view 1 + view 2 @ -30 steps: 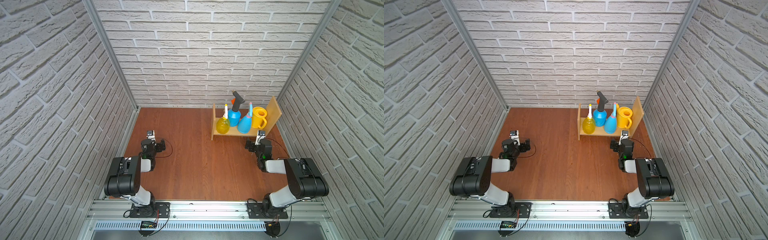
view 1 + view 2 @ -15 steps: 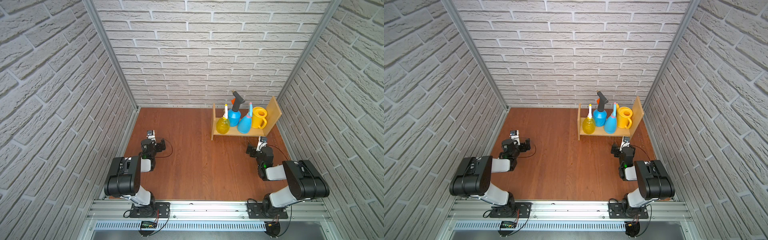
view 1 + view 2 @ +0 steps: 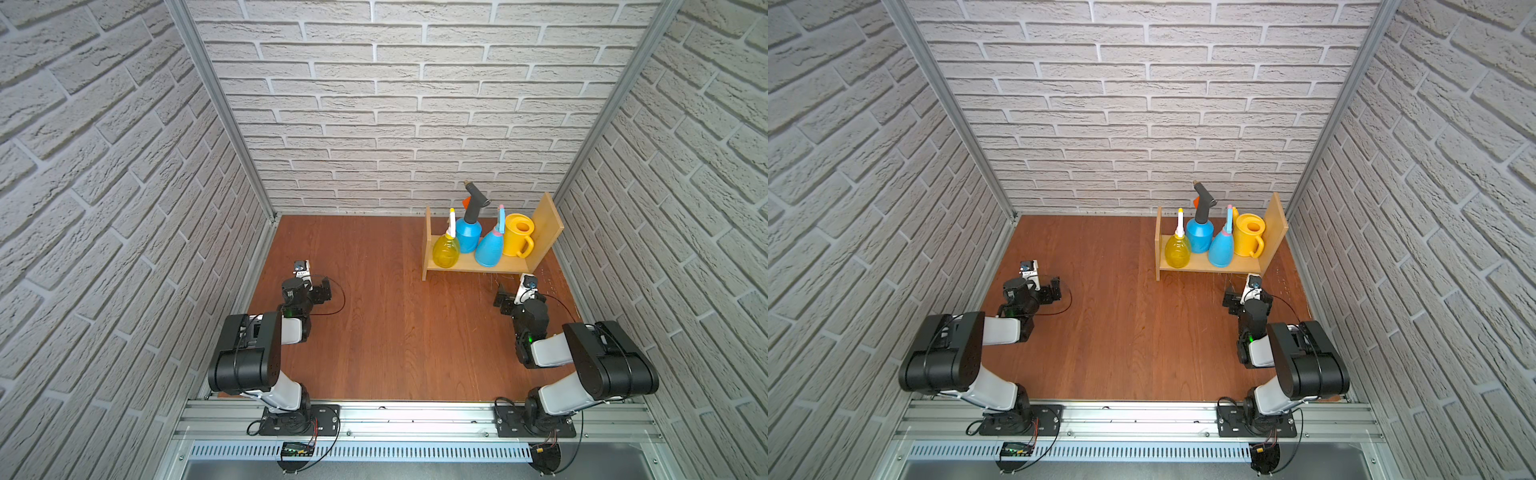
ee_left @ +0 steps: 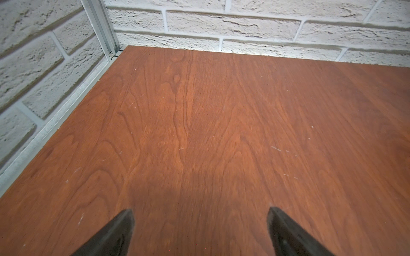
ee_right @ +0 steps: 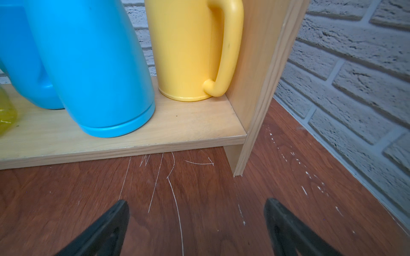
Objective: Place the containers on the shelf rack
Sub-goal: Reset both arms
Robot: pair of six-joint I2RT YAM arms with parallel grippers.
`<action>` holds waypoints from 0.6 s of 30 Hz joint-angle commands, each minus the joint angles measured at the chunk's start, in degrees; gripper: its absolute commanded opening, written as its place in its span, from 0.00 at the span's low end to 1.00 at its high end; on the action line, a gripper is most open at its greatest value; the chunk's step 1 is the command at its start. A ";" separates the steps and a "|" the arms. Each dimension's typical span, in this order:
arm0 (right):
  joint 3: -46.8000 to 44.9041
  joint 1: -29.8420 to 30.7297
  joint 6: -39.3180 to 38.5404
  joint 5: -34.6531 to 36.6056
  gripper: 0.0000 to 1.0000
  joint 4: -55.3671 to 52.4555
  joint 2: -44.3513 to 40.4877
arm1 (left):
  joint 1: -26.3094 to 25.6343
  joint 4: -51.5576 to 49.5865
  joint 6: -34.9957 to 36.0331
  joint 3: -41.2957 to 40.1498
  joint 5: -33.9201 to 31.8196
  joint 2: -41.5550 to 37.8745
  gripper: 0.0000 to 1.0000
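Left gripper [image 4: 200, 213] and right gripper [image 5: 196, 205] both spread wide (empty), containers [image 3: 489, 249] standing on shelf rack [image 3: 547, 224]

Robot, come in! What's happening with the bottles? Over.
Open, empty: left gripper, right gripper. On shelf rack: yellow watering can, yellow spray bottle, blue pressure sprayer, light-blue spray bottle. Nothing in the way.

**A:** What is the surface [image 4: 221, 133] made of?

**B:** It's reddish-brown wood with visible grain, smooth with a faint sheen. There are thin pale scratches near the shelf rack [image 5: 199, 124].

**A:** And the rack itself?

**B:** Pale bare wood, matt, with fine grain along its edges.

**A:** What about the things standing on it?

**B:** All plastic. The yellow watering can [image 5: 184, 48] is smooth and opaque. The light-blue spray bottle [image 5: 95, 66] is slightly glossy, and the yellow spray bottle [image 3: 446, 251] is translucent.

**A:** The walls [image 3: 395, 124]?

**B:** Rough white brick texture, with dull metal corner rails [image 3: 223, 108].
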 commanded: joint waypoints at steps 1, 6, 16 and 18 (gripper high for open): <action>-1.63 0.21 -0.17 1.59 0.99 6.40 0.68 | 0.14 2.76 -0.50 -0.06 0.70 -0.16 0.98; -2.07 0.28 -0.17 1.58 0.99 7.52 0.89 | 0.22 2.76 -0.51 -0.04 0.69 -0.16 0.98; -2.48 0.23 -0.21 1.52 0.99 8.44 1.25 | 0.18 2.75 -0.51 -0.11 0.69 -0.16 0.98; -2.44 0.28 -0.20 1.57 0.99 8.45 1.25 | 0.19 2.68 -0.51 -0.08 0.70 -0.17 0.98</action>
